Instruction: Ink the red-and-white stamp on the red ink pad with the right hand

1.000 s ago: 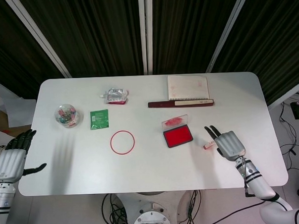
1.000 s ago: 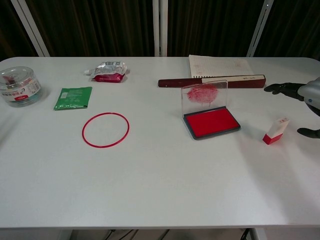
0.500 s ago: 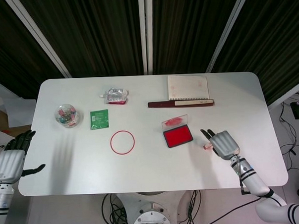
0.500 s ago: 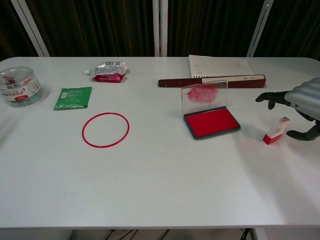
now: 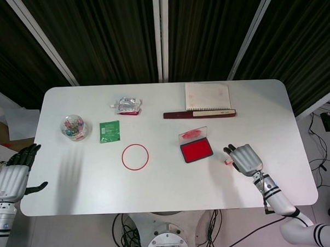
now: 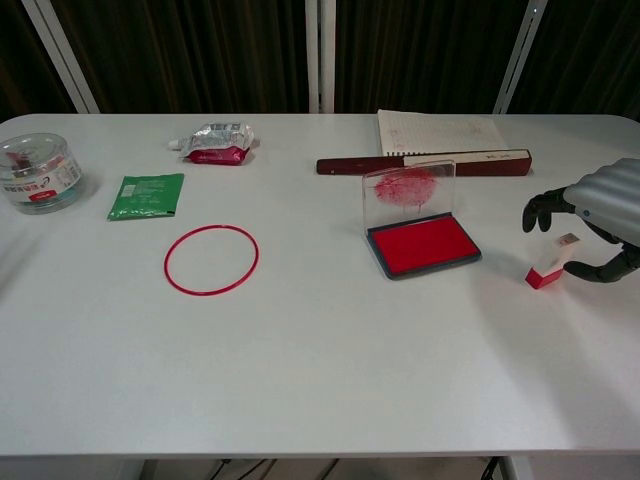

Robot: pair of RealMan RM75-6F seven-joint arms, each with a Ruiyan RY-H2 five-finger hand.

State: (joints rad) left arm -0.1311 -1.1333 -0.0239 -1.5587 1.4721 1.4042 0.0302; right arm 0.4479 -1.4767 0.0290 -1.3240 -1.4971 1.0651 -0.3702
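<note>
Nearest the robot, the right hand (image 6: 600,215) hangs over the red-and-white stamp (image 6: 552,262), its fingers (image 6: 538,210) curled down on the far side and the thumb reaching in from the near side; they bracket the stamp but do not appear to have closed on it, so the hand grasps nothing yet. The stamp stands upright on the table (image 6: 320,380), just to the right of the red ink pad (image 6: 422,244) and apart from it. To do this step well, the fingers and thumb should meet on the white upper body, not the red base, and grip firmly before lifting, since an upright stamp could tip or skid away. The left hand (image 5: 13,175) waits off the table's left edge, fingers loosely spread and empty. The ink pad's tray lies open with its clear lid (image 6: 408,188) standing upright behind, smeared red. Farther off, a round clear tub (image 6: 36,172) holds small coloured items, too small to identify.
</note>
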